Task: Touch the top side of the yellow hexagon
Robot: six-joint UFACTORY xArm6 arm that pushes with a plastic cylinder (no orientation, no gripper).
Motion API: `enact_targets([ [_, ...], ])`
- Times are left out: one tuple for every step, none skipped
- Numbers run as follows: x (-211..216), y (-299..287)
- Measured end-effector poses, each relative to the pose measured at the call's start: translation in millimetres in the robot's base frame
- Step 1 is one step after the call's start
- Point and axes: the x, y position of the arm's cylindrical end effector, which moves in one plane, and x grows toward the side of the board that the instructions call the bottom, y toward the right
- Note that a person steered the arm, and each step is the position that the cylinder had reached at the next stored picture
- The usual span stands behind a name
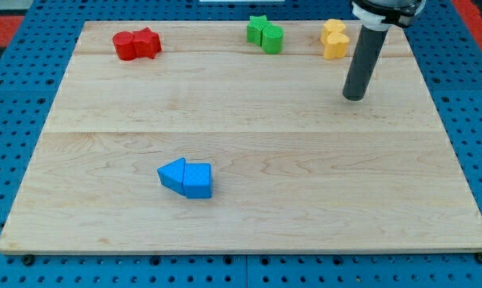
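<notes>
A wooden board (241,152) seen from its near edge. Far right, two yellow blocks touch; the yellow hexagon (335,48) seems the farther one. Just right and nearer, my tip (355,98) rests bare, holding nothing, so the hexagon's far side lies up-left.

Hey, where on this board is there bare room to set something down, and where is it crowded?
Bare: the middle band between the top-row blocks and the blue blocks, plus the lower right. Crowded: the top edge, with the red blocks, green blocks and yellow blocks; my tip sits just below-right of the yellow.
</notes>
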Motion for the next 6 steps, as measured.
enact_targets([
  [-19.2, 49.0],
  [-60.7, 80.4],
  [-125.9, 80.1],
  [-181.8, 75.8],
  [-185.2, 60.1],
  [-184.3, 18.1],
])
